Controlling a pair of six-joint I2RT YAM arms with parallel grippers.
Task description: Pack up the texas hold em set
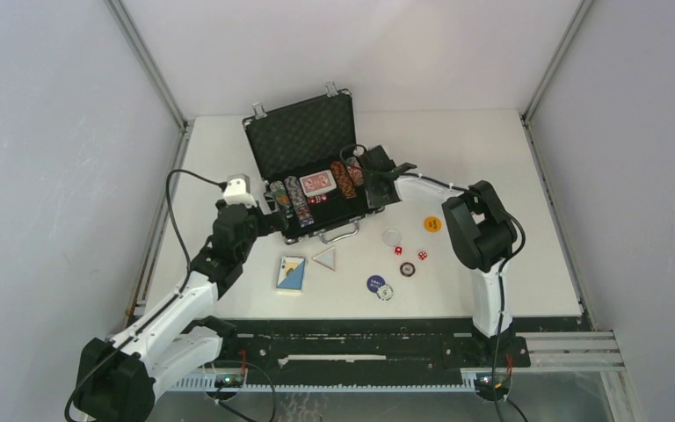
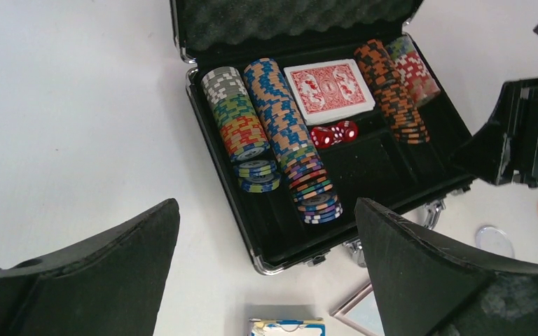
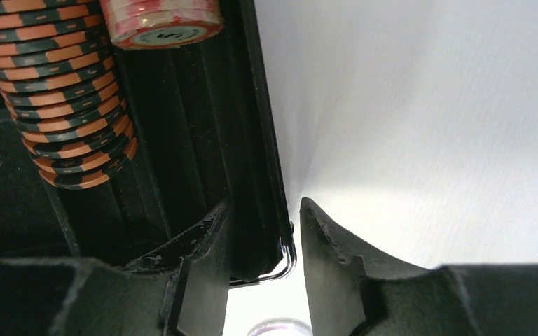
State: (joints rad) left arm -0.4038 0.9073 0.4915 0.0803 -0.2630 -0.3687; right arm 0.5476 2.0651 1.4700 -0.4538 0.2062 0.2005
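White table (image 1: 510,176) inside a booth of plain grey walls. The black briefcase (image 1: 303,132) sat open at the far centre of the table, foam-lined lid propped up toward the far side. Inside it lay rows of striped chips (image 2: 280,119) on the left, a red card deck (image 2: 329,87) in the middle with three red dice (image 2: 334,133) just near of it, and an orange-and-black chip row (image 3: 63,91) beside a red chip stack (image 3: 164,21) on the right. The left gripper (image 2: 266,204) hovered at the near left side of the case, fingers spread wide, holding nothing. The right gripper (image 3: 265,203) loosely straddled the case's right wall by the near corner, one finger inside and one outside. Loose on the table near of the case were a blue card deck (image 1: 291,273), a triangular piece (image 1: 323,257), a clear disc (image 1: 391,236), an orange disc (image 1: 432,224), a blue disc (image 1: 375,283), two more dice (image 1: 398,251) and two single chips (image 1: 408,269), all apart from each other except one single chip overlapping the blue disc.
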